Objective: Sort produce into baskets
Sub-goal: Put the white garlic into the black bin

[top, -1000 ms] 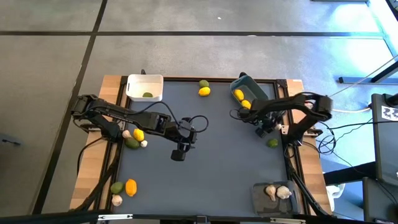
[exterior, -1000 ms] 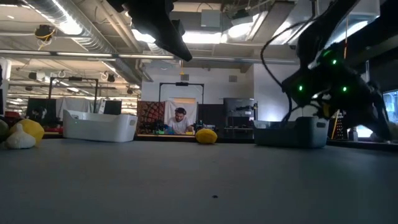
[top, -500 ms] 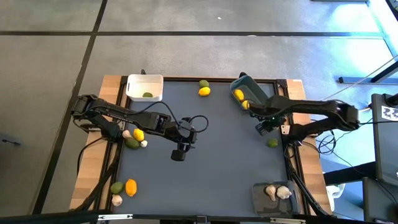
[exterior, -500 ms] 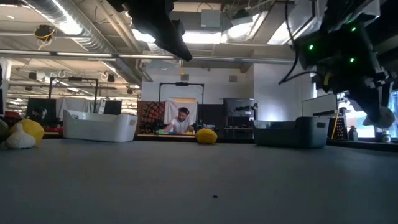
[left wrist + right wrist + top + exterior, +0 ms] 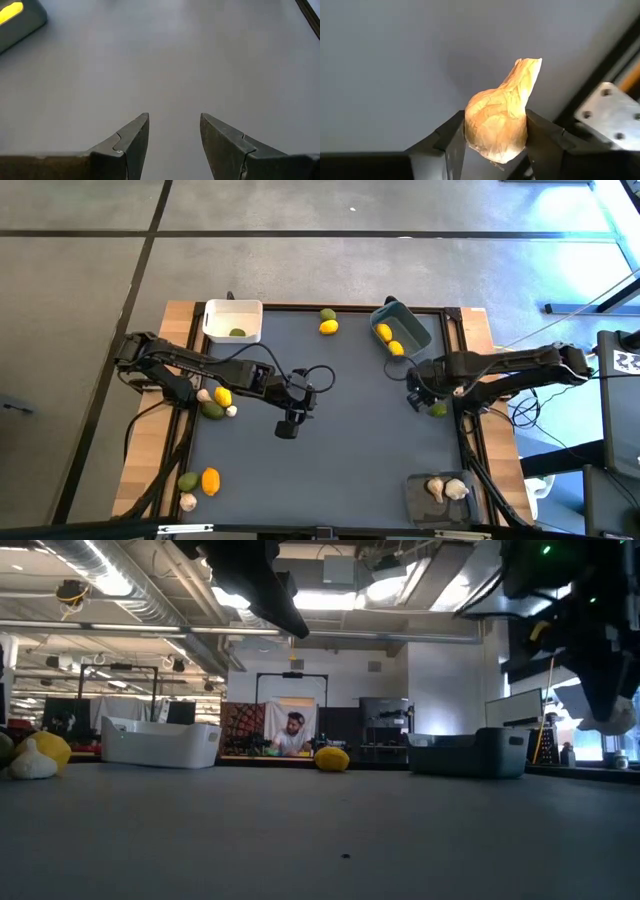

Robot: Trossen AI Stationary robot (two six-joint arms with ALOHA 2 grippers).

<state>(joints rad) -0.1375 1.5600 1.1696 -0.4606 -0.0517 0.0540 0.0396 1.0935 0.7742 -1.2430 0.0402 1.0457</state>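
Note:
My right gripper (image 5: 414,398) is shut on a whitish garlic bulb (image 5: 497,120), above the dark table near its right edge, next to a green fruit (image 5: 437,409). My left gripper (image 5: 288,426) is open and empty over the table's middle. The white basket (image 5: 218,314) at the far left holds one green fruit (image 5: 237,333). The blue-grey basket (image 5: 412,330) at the far right holds two yellow fruits (image 5: 384,332). The clear basket (image 5: 415,484) at the near right holds garlic bulbs (image 5: 445,489). My right gripper pinches the garlic's round body (image 5: 475,125) between its two fingers, one on each side. The pointed stem end (image 5: 527,67) sticks out past the fingertips. The bulb is lifted clear of the table, as the low view (image 5: 610,722) also shows.
A green fruit (image 5: 327,314) and a yellow fruit (image 5: 328,327) lie at the far edge. A yellow fruit (image 5: 222,396), a green fruit (image 5: 213,409) and garlic (image 5: 231,411) lie at the left edge. More produce (image 5: 210,480) lies at the near left corner. A person (image 5: 291,732) sits far behind the table.
My right gripper has gone a little way from the blue-grey basket toward the table's near edge, while its arm has stretched out toward the right edge.

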